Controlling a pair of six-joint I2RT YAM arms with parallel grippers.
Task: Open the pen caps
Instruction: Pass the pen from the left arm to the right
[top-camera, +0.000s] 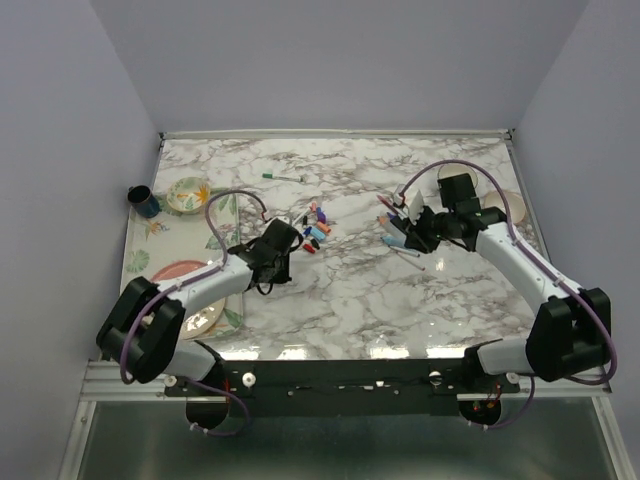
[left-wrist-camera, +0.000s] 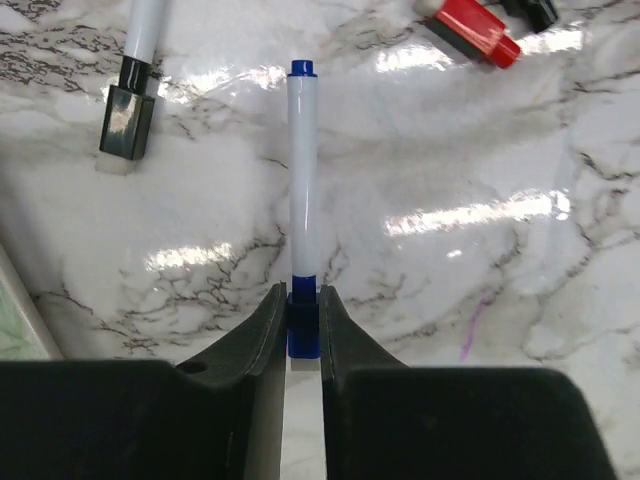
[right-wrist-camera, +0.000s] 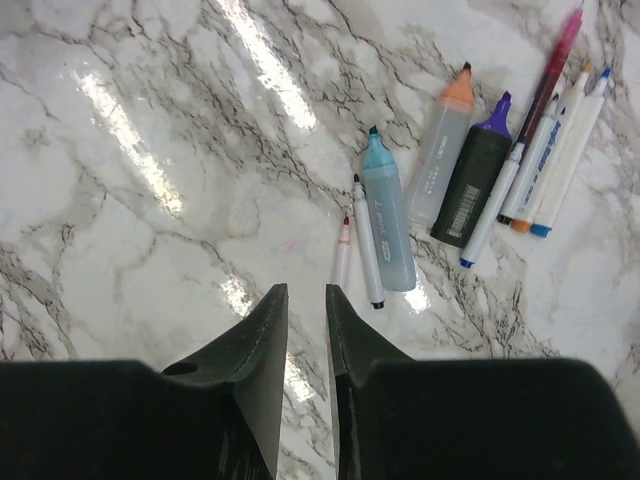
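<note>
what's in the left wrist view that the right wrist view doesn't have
Only left wrist: the left gripper shut on the blue cap of a white pen, plus a black-capped pen and a red cap. Only right wrist: the right gripper, jaws slightly apart and empty, and a row of uncapped markers. Both: black fingers at the bottom, over the marble table.
</note>
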